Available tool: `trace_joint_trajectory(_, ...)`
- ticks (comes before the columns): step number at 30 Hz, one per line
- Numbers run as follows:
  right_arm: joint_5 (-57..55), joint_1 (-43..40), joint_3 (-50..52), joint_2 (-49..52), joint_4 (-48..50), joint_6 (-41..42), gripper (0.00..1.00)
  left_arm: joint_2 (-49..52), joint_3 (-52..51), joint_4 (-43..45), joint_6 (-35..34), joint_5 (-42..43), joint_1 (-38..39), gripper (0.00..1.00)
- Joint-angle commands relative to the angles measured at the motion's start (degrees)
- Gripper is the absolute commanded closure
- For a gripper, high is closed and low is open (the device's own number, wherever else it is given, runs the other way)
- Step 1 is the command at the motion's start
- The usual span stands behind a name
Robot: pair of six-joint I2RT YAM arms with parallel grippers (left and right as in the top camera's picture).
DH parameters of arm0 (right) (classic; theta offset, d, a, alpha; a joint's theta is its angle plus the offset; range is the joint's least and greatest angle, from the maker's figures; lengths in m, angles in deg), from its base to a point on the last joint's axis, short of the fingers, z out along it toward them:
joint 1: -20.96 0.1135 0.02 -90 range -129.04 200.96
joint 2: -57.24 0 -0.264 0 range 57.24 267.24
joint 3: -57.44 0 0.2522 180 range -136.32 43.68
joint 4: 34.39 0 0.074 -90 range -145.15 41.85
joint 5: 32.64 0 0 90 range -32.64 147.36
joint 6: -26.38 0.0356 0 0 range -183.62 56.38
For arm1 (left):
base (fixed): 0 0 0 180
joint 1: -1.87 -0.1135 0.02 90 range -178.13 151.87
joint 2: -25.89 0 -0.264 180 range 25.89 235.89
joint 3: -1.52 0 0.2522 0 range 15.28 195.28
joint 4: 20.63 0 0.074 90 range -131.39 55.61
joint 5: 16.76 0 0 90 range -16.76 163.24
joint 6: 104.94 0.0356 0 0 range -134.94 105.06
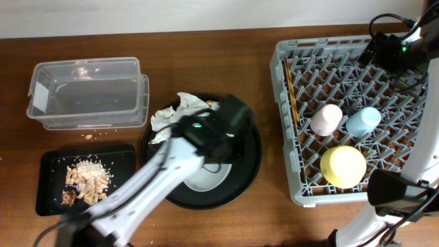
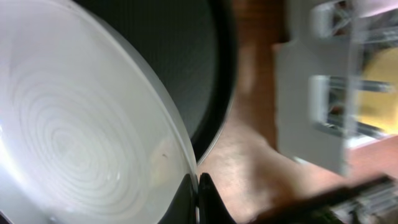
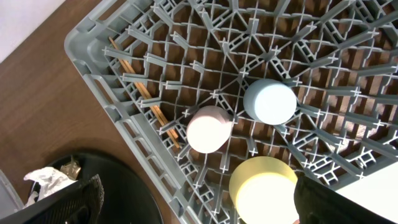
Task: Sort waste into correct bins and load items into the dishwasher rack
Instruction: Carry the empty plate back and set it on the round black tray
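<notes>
Pinching rim of pale-grey plate (image 2: 74, 137) with left claw (image 2: 199, 198), over round black tray (image 2: 180, 62) on desk (image 2: 249, 155); hovering right claw (image 3: 199, 194) spread wide above dishwasher rack (image 3: 93, 45) loaded with pink cup (image 3: 208, 129), light-blue cup (image 3: 269, 102), yellow bowl (image 3: 261, 190), chopsticks (image 3: 140, 87)

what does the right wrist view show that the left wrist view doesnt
Only the right wrist view: the light-blue cup and chopsticks in the rack, plus the crumpled tissue at the round black tray edge. Only the left wrist view: the plate close up, with the left pincer shut on its rim. Both: the rack, the round black tray, the table, and the pink cup and yellow bowl, just blurs in the left wrist view.
</notes>
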State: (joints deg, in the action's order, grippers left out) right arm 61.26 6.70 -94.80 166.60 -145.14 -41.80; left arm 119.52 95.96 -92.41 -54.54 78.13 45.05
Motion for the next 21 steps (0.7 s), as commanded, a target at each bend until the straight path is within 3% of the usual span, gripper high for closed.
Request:
trace_joint_trajectory(1,-0.5,0.0,-0.3,-0.2,-0.3,-0.5,0.01,6.9,-0.1,0.8,-4.8,-9.3,3.0,0.99)
trace_joint_trajectory(9,-0.6,0.0,-0.3,-0.2,-0.3,-0.5,0.01,12.3,0.0,0.7,-6.2,-7.6,5.5,0.99)
trace_joint_trajectory(10,-0.5,0.0,-0.3,-0.2,-0.3,-0.5,0.01,12.3,0.0,0.6,-6.2,-7.2,5.5,0.81)
trace_joint_trajectory(12,-0.6,0.0,-0.3,-0.2,-0.3,-0.5,0.01,12.3,0.0,0.5,-5.8,-7.3,5.5,0.31)
trace_joint_trajectory(13,-0.5,0.0,-0.3,-0.2,-0.3,-0.5,0.01,12.3,0.2,0.5,-5.7,-7.8,5.4,0.16)
trace_joint_trajectory(16,-0.6,0.0,-0.3,-0.2,-0.3,-0.5,0.01,12.3,2.4,0.5,-3.5,-10.2,3.5,0.13)
trace_joint_trajectory(18,-0.5,0.0,-0.3,-0.2,-0.3,-0.5,0.01,12.3,5.7,0.5,-0.2,-11.5,0.9,0.01)
trace_joint_trajectory(21,-0.6,0.0,-0.3,-0.2,-0.3,-0.5,0.01,12.3,10.8,2.1,6.5,-12.4,-4.0,0.01)
